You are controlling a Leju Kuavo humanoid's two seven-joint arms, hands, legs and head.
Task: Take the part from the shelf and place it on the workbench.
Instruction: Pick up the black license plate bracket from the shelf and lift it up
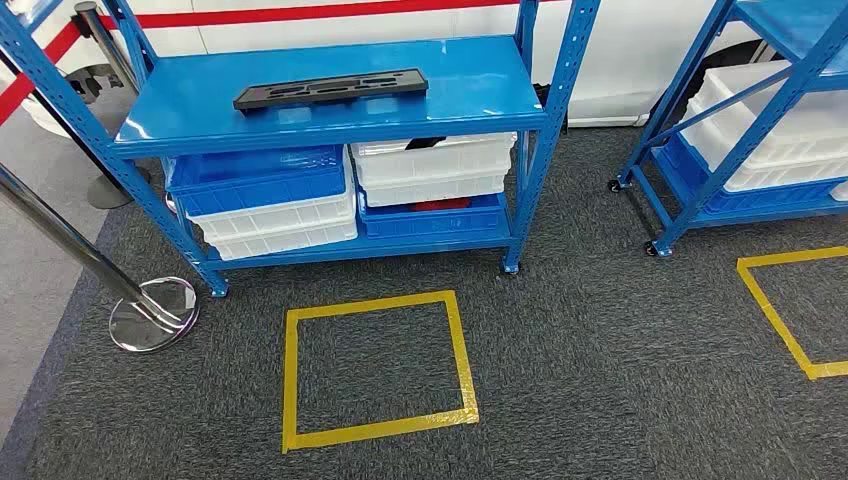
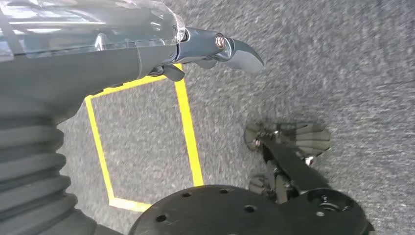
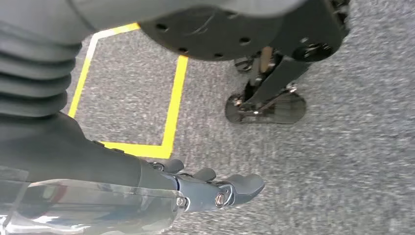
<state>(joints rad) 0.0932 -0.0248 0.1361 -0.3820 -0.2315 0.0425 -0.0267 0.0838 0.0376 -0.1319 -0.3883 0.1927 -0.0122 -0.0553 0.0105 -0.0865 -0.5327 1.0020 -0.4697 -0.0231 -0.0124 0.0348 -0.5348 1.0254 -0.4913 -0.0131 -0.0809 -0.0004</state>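
A: What are the hands doing?
B: The left hand (image 2: 215,51) and right hand (image 3: 215,188) are hanging over grey carpet (image 1: 600,340), fingers loosely apart, holding nothing.
A: And the part?
B: The black part (image 1: 330,88) is lying flat on the blue shelf (image 1: 480,95) top, beyond the yellow tape square (image 1: 375,365). No readable writing.

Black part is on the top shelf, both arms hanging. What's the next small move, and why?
Probably step forward into the yellow square before reaching: the black part lies untouched on the blue shelf, and the left robot hand and right robot hand hang over carpet, holding nothing.
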